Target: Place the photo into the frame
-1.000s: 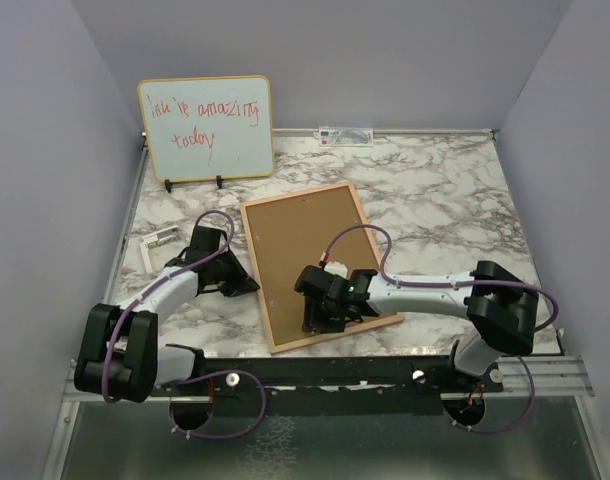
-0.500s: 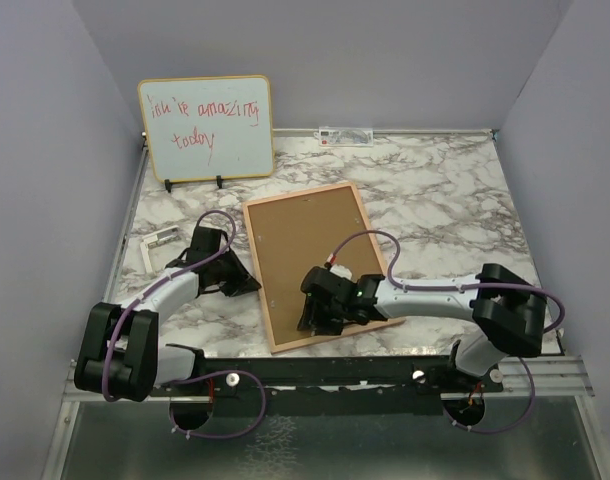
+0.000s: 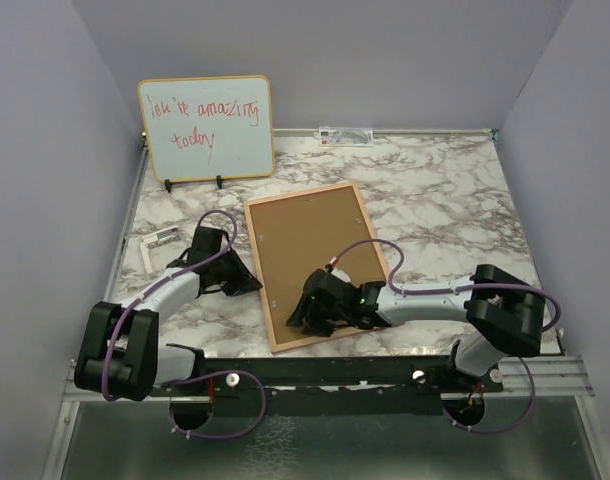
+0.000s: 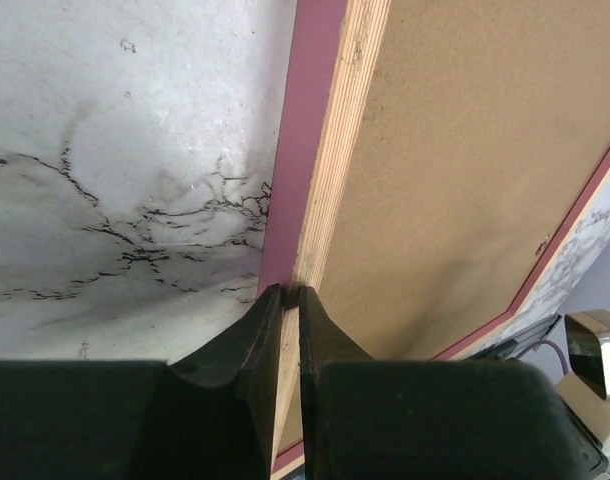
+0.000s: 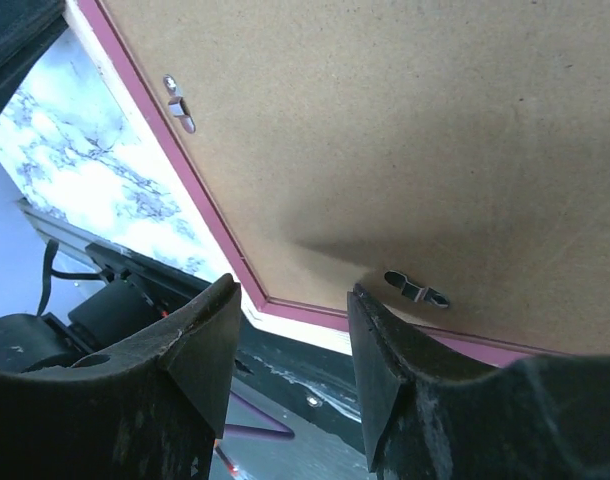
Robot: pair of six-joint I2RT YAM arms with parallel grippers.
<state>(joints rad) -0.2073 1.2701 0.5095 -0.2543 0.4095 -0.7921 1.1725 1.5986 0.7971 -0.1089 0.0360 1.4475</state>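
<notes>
Marble table (image 3: pixel 455 210): frame (image 3: pixel 305 230) back-up, long axis ~11-to-5 o'clock, L claw (image 4: pixel 283 296) pinching its 9 o'clock edge, R claw (image 5: pixel 292 292) half-open, empty, over 6 o'clock-end clip (image 5: pixel 415 290).

At the back left of your marble worktop (image 3: pixel 440 205) stands a yellow-edged whiteboard (image 3: pixel 206 128) with red handwriting. You'll see a small pale object (image 3: pixel 157 243) near the left edge and a label strip (image 3: pixel 345 134) along the back.
</notes>
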